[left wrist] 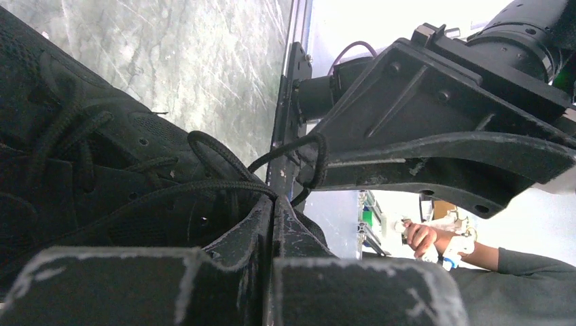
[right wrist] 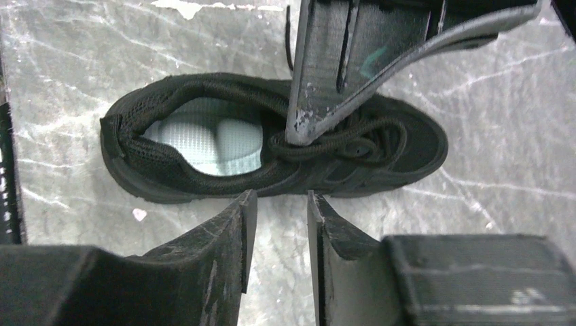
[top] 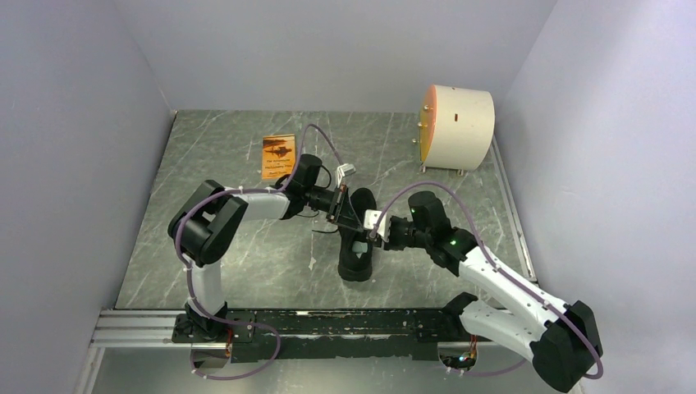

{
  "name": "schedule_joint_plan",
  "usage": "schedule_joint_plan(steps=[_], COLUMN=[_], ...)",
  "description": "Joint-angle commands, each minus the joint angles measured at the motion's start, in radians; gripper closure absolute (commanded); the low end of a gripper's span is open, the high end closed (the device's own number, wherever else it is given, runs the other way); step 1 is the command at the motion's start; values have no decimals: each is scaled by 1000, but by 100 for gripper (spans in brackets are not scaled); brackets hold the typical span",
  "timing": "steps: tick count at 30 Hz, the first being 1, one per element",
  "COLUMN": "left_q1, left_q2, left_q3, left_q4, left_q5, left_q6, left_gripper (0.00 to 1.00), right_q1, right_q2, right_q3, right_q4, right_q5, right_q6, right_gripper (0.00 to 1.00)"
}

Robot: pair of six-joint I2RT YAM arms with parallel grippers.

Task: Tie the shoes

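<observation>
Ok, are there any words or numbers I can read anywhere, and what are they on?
Nothing here can be read.
Orange card: dark print and a small picture, too small to read.
Black shoe: no brand or label shows.
Cream drum: no words that I can see.

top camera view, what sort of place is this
Most likely a robot lab test cell, not a home or shop. Plain pale walls box in a marbled tabletop, two arms are bolted to a metal rail at its near edge, and a lone black sneaker lies between them.
</observation>
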Motion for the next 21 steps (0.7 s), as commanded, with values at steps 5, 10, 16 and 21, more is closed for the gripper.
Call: schedule_joint_plan(steps=[5, 10, 16, 21], left_q1=[4, 3, 3, 0], left_q2=[18, 19, 20, 16], left_q3=[1, -3, -18, -17], left_q4=[76, 65, 105, 102], left_q5=[39, 42, 45, 49], left_q6=[-36, -30, -61, -64], left_gripper=[95, 95, 95, 95], right_q1=[12, 13, 21, 27], right_q2=[50, 74, 108, 143], right_q3=[-18, -30, -58, -76], right_q4=[119, 180, 243, 275], right_q5=[-60, -57, -26, 6], right_q6=[-61, -41, -31, -39], right_gripper=[69, 66, 62, 62])
